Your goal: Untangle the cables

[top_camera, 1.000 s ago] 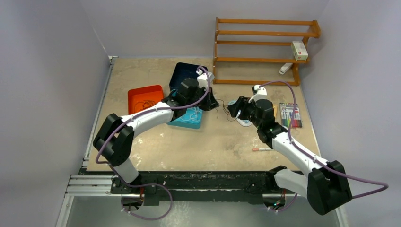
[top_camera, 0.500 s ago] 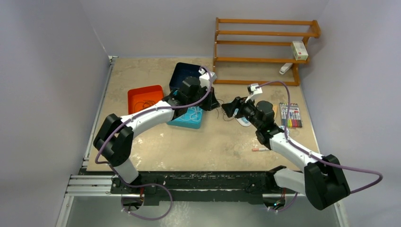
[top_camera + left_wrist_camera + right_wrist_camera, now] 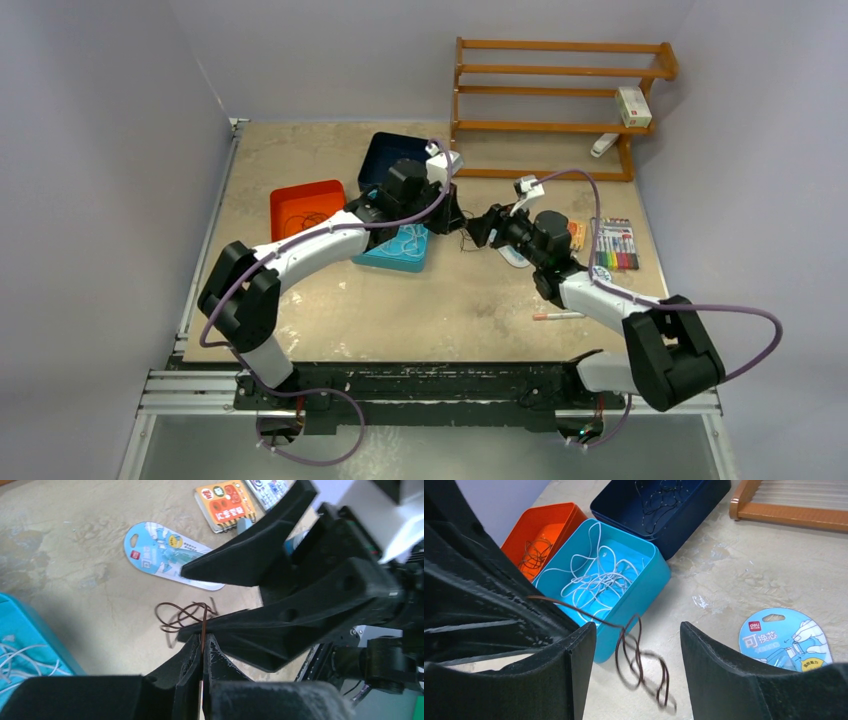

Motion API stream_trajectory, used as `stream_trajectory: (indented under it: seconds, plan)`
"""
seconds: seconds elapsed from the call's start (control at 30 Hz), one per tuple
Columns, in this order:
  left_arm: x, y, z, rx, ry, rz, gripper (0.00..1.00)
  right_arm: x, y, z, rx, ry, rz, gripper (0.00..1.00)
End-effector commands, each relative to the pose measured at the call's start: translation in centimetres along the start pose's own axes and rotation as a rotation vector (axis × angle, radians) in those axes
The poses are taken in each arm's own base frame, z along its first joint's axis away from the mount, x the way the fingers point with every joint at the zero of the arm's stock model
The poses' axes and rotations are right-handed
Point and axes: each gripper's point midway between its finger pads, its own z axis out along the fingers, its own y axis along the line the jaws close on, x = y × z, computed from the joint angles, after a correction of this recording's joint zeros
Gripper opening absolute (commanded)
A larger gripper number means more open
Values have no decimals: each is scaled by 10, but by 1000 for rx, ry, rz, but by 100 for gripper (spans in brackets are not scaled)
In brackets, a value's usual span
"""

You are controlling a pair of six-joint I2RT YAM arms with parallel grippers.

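My left gripper (image 3: 203, 639) is shut on one strand of a thin brown cable (image 3: 180, 617), whose loops hang just beyond its tips above the table. In the right wrist view the same brown cable (image 3: 636, 655) dangles, blurred, in the gap of my right gripper (image 3: 638, 630), which is open and touches nothing. Seen from above, the left gripper (image 3: 455, 222) and right gripper (image 3: 478, 228) meet nose to nose at mid-table. White cables (image 3: 596, 582) lie in the teal bin (image 3: 644, 587). Brown cables (image 3: 534, 555) lie in the orange bin (image 3: 549, 515), and dark ones (image 3: 661, 495) in the navy bin (image 3: 694, 505).
A blue blister card (image 3: 789, 640) lies flat under the right arm, next to an orange notebook (image 3: 227, 505) and a marker pack (image 3: 615, 245). A loose pen (image 3: 553, 316) sits near the front right. A wooden rack (image 3: 560, 90) stands at the back.
The right gripper has moved left toward the left gripper, and its open fingers now straddle the hanging cable. The left gripper has stayed shut and nearly still.
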Motion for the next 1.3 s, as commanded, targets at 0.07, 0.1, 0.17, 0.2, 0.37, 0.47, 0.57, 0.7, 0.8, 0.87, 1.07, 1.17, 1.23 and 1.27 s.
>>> stream_trajectory:
  seconds: [0.07,0.1,0.17,0.2,0.37,0.47,0.57,0.7,0.8,0.87,1.07,1.17,1.23,1.27]
  plan:
    - [-30,-32,-6,96,-62,52,0,-26,15,12,-79,-94,-33,64]
    - [-29,-34,-6,100,-61,52,0,-25,14,12,-77,-93,-30,63]
    - [-29,-36,-8,108,-60,53,0,-25,12,14,-74,-100,-27,63]
    - [-29,-37,-9,112,-58,52,0,-24,11,16,-71,-102,-25,63]
    - [-33,-50,-15,146,-52,58,0,-23,3,29,-51,-101,-18,57]
    - [-43,-57,-25,152,-71,71,0,-11,-9,36,6,-66,43,46]
    - [-60,-60,-41,117,-109,96,0,4,-27,39,95,-33,103,35]
    - [-84,-57,-66,28,-165,133,0,28,-45,40,175,24,155,29]
    - [-106,-57,-88,-35,-219,161,0,43,-52,40,202,54,176,28]
    - [-121,-58,-102,-60,-254,175,0,50,-56,40,216,69,183,28]
    - [-155,-63,-137,-116,-335,208,0,63,-62,38,232,90,196,27]
    - [-162,-63,-145,-133,-351,218,0,64,-61,37,228,89,195,25]
    - [-164,-62,-149,-144,-355,221,0,64,-62,36,232,89,194,22]
    - [-165,-62,-150,-150,-357,225,0,64,-62,35,234,88,192,21]
